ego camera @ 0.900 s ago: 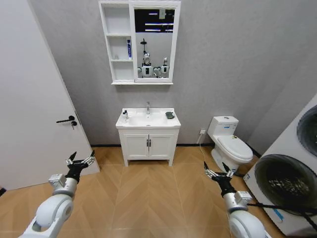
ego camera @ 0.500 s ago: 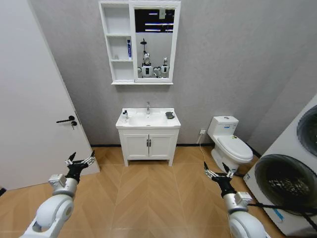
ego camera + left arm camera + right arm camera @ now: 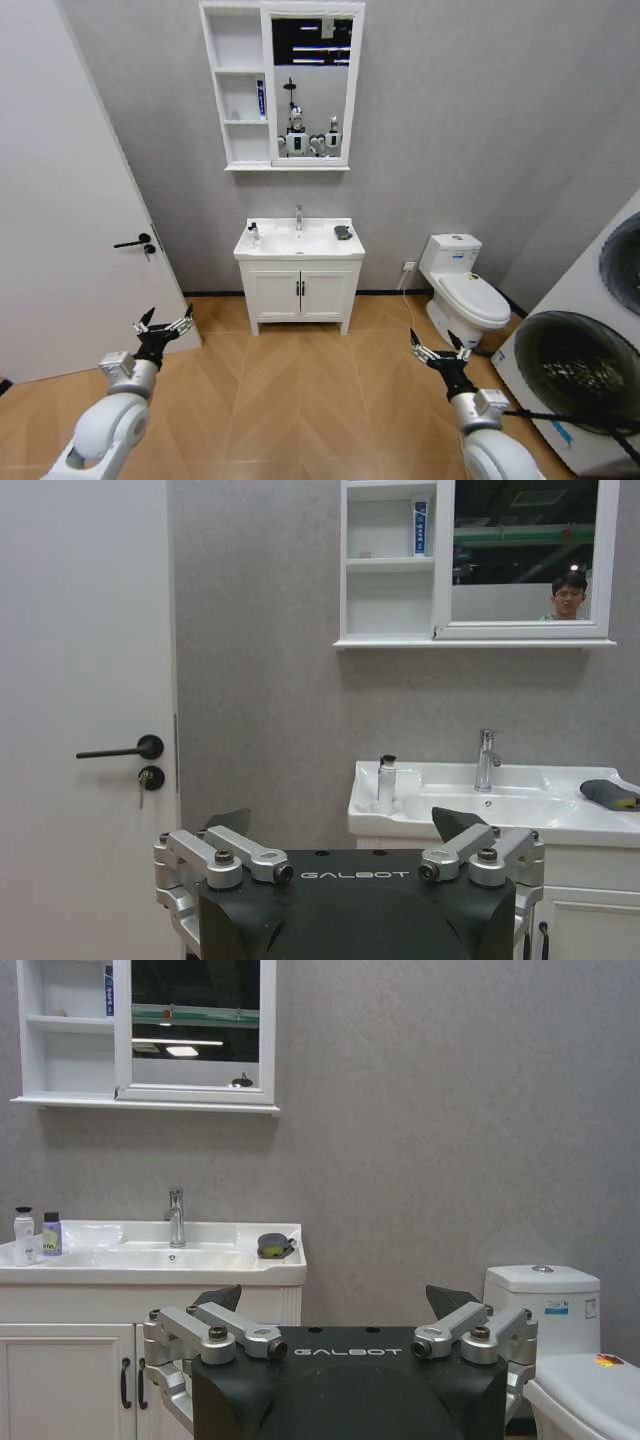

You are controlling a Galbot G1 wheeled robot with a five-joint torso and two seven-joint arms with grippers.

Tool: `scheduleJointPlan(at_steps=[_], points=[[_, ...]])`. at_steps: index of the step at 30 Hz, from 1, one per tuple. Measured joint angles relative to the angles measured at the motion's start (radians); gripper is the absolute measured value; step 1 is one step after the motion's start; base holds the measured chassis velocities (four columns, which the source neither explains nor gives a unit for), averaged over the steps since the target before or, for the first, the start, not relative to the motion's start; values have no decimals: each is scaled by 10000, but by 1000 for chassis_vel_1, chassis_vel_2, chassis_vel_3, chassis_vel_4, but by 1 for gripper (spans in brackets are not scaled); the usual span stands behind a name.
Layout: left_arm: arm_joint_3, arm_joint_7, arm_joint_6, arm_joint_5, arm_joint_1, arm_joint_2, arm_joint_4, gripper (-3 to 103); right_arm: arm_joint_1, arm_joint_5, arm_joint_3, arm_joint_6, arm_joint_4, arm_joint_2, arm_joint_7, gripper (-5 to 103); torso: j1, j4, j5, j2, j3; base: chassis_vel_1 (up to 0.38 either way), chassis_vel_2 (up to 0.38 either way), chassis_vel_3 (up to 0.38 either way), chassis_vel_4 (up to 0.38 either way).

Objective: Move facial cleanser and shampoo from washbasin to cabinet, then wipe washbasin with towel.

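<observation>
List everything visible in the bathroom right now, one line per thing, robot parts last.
washbasin: one, white, on a low vanity at the far wall.
tap: one, chrome, at the back of the washbasin.
bottles: two, small, one with a purple label, on the washbasin's end nearest the door.
towel: one, dark, folded, on the washbasin's end nearest the toilet.
cabinet: one, white, on the wall above the washbasin, shelf niches beside a mirror.
tube: one, blue and white, upright in the middle niche.
toilet: one, white, right of the vanity.
door: one, white, black handle, at left.
left gripper: open, low at left.
right gripper: open, low at right.
</observation>
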Motion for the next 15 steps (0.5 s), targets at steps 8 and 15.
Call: scheduleJointPlan(at_steps=[8, 15], points=[[-25, -27, -91, 29, -27, -27, 87, 100, -23, -46, -83, 193, -73, 226, -157, 100, -2, 1, 2, 0, 0, -92, 84, 84, -81], [10, 14, -91, 72, -21, -55, 95, 101, -7, -76, -88, 217, -113, 197, -169, 100, 0, -1, 4, 0, 0, -223, 212, 234, -234]])
